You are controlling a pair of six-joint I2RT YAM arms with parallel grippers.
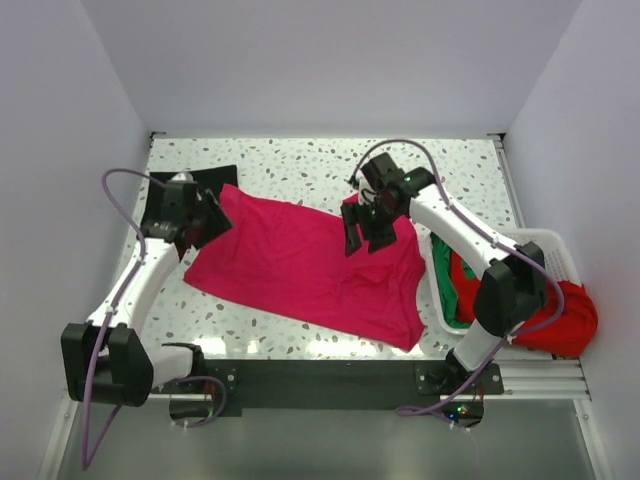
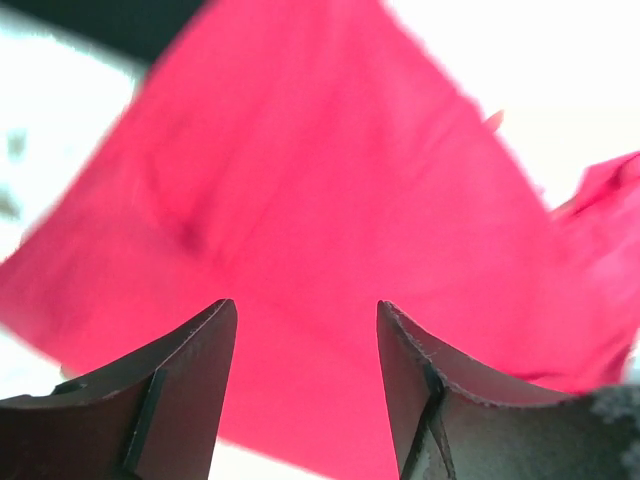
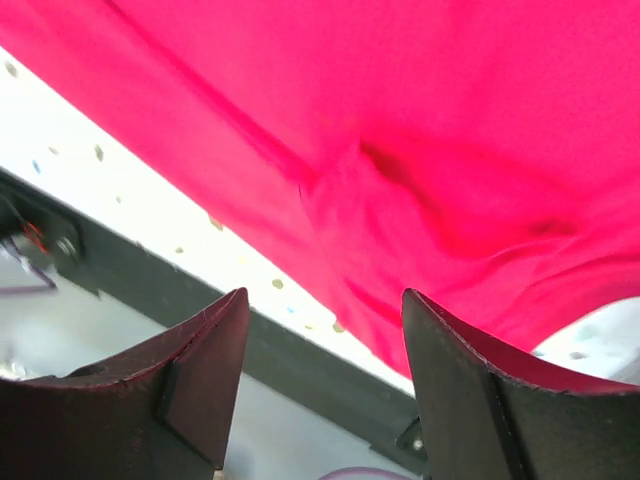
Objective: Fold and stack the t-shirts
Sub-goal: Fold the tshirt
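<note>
- Pink t-shirt, starting at the grippers: the left gripper hangs over the shirt's corner at about 10 o'clock. Its fingers are spread and nothing is between them.
- The right gripper is also released and empty. Its fingers stand apart above the far edge of the shirt, near 1 o'clock. Its wrist view shows a small pucker in the cloth below.
- The shirt lies spread and mostly flat in the middle of the table, skewed so that it runs from 10 o'clock to 4 o'clock.
- Handling, as a judgement: the cloth looks thin, light and limp, and not fragile. It should sag and drape from any hold, and may slide on the smooth tabletop.
- The best hold is likely a pinch at an edge or corner, one per gripper, taking both layers. A grab in the middle would probably bunch it.
- Further out, a black t-shirt lies at 11 o'clock, just beside the pink one.
- A white basket at 4 o'clock holds a red t-shirt and a green t-shirt.
</note>
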